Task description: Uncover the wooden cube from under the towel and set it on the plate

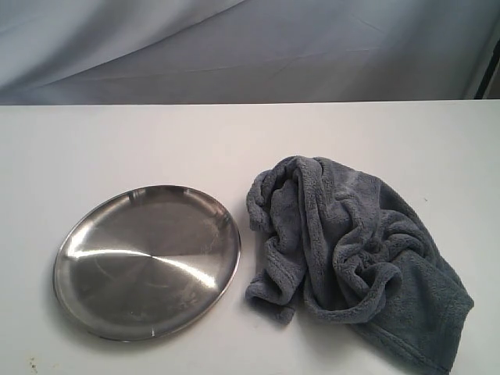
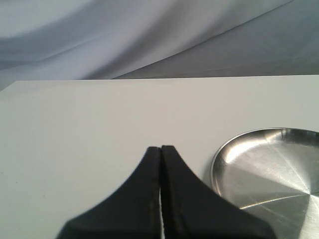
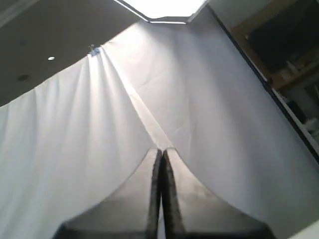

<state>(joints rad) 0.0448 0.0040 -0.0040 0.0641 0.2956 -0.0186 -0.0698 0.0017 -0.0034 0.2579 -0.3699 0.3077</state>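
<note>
Only exterior view shows towel (image 1: 359,250), seemingly beside plate (image 1: 148,266), left gripper (image 2: 160,149) and right gripper (image 3: 162,151) closed, empty.

The towel (image 1: 359,266) runs past the exterior view's edge; the left wrist view crops the plate (image 2: 269,172).

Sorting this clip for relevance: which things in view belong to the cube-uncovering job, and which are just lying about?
Job:
- blue-grey fleece towel, bunched up
- stainless-steel plate, bare, beside the towel
- wooden cube: not visible in any view

Just there:
- white table
- pale draped backdrop cloth
</note>
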